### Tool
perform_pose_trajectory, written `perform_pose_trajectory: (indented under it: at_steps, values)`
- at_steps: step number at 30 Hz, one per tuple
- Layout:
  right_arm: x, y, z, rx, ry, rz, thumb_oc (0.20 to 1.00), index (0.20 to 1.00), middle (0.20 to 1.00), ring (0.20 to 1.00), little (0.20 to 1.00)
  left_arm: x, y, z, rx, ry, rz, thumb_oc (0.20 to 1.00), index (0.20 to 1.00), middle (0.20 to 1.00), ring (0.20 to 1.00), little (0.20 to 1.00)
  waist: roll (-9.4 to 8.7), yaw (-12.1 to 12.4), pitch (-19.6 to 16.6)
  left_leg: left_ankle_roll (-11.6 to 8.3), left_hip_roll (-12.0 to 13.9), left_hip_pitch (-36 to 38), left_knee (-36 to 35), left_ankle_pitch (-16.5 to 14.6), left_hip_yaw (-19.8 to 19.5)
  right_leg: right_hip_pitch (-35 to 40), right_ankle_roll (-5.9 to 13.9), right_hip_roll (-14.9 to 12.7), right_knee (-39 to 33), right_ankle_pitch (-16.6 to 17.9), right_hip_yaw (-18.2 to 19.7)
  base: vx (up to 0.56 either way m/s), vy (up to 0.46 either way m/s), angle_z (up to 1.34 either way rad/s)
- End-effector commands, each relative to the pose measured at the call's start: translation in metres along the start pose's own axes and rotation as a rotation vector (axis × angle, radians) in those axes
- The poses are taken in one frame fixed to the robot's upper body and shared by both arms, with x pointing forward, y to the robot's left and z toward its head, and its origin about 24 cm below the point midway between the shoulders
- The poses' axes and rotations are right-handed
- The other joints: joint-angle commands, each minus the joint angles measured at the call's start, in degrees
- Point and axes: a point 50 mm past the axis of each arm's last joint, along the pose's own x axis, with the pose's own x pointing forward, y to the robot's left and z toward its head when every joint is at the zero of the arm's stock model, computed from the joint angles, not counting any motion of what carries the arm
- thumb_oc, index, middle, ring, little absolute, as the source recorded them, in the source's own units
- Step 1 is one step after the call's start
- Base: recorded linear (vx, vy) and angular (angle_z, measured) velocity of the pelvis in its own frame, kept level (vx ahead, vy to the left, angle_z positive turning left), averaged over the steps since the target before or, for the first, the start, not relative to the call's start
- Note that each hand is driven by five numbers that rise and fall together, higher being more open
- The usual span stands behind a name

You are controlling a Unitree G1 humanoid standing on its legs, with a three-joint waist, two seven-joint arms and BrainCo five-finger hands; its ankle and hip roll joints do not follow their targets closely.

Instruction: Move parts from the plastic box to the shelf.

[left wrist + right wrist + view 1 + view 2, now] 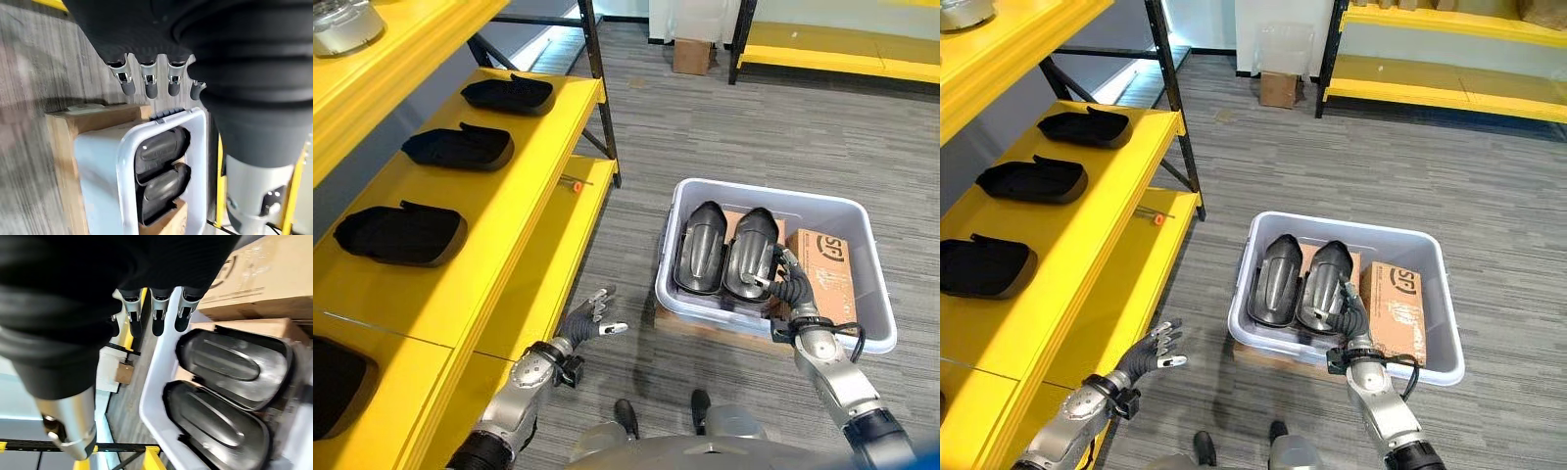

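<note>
The left arm comes in from the near left, its silver forearm angled up and to the right. The left hand (590, 318) hangs in the air with its fingers (149, 83) straight and slightly spread, the thumb apart from them, holding nothing. The right arm rises from the near right, bent at the wrist. The right hand (787, 281) reaches forward and to the left under its dark ribbed cover. In the right wrist view its fingers (158, 316) stand in a straight row, open and holding nothing.
</note>
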Motion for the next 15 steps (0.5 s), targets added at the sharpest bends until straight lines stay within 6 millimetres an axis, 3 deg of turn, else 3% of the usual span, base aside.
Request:
perform_pose_trajectory:
  at_steps: [1, 3, 5, 6, 7, 11, 15]
  values:
    - [0.009, -0.005, 0.01, 0.039, -0.03, -0.07, 1.0, 1.0, 1.0, 1.0, 1.0, 0.001, -0.002, 0.009, 0.01, -0.045, -0.053, 1.0, 1.0, 1.0, 1.0, 1.0, -0.96, 1.64, -1.14, 0.29, 1.2, -2.98, 4.49, -2.0, 1.54, -2.11, 2.55, -2.3, 5.66, 0.75, -9.27, -0.03, 0.11, -0.4]
    - [0.012, -0.006, 0.009, 0.074, -0.018, -0.086, 1.0, 1.0, 1.0, 1.0, 1.0, 0.0, -0.001, 0.006, 0.018, -0.03, -0.044, 1.0, 1.0, 1.0, 1.0, 1.0, -1.17, 1.99, -0.83, 0.95, 1.31, -2.71, 4.57, -2.39, 2.9, -4.95, 3.85, -3.92, 11.18, 2.44, -11.47, -0.03, 0.04, -0.43]
    - [0.014, -0.005, 0.006, 0.11, -0.004, -0.094, 1.0, 1.0, 1.0, 1.0, 1.0, -0.003, 0.002, 0.001, 0.015, -0.017, -0.021, 1.0, 1.0, 1.0, 1.0, 1.0, -1.52, 2.84, -0.36, 1.56, 1.59, -2.57, 5.7, -3.12, 4.18, -6.19, 5.57, -8.35, 14.11, 4.33, -13.79, -0.02, -0.039, -0.54]
    - [0.015, -0.005, 0.004, 0.124, 0.011, -0.099, 1.0, 1.0, 1.0, 1.0, 1.0, -0.004, 0.004, -0.001, 0.02, -0.011, -0.015, 1.0, 1.0, 1.0, 1.0, 1.0, -1.64, 3.29, -0.27, 1.77, 1.8, -2.67, 6.36, -3.44, 4.63, -6.05, 5.9, -9.77, 13.97, 5.09, -14.51, 0.01, -0.255, -0.81]
    - [0.015, 0.0, 0.0, 0.146, 0.033, -0.102, 1.0, 1.0, 1.0, 1.0, 1.0, -0.006, 0.008, -0.001, 0.026, -0.008, -0.011, 1.0, 1.0, 1.0, 1.0, 1.0, -1.94, 3.88, 0.05, 2.15, 2.11, -3.42, 8.49, -4.31, 3.83, -5.5, 6.54, -13.55, 10.71, 9.34, -12.34, 0.02, -0.262, -0.78]
    - [0.018, 0.004, -0.002, 0.151, 0.045, -0.112, 1.0, 1.0, 1.0, 1.0, 1.0, -0.007, 0.013, -0.001, -0.003, -0.011, -0.006, 1.0, 1.0, 1.0, 1.0, 1.0, -2.47, 4.89, 0.31, 1.14, 3.33, -3.7, 9.97, -5.25, 3.96, -6.11, 8.62, -18.77, 5.08, 16.54, -11.32, 0.03, -0.281, -0.26]
    - [0.023, -0.002, 0.0, 0.178, 0.041, -0.106, 1.0, 1.0, 1.0, 1.0, 1.0, -0.006, 0.013, -0.002, -0.074, -0.014, 0.0, 1.0, 1.0, 1.0, 1.0, 1.0, -2.32, 5.77, 0.55, -0.26, 6.12, -5.32, 12.44, -5.34, 3.6, -4.29, 9.35, -19.27, 1.01, 15.2, -11.7, 0.03, -0.293, -0.03]
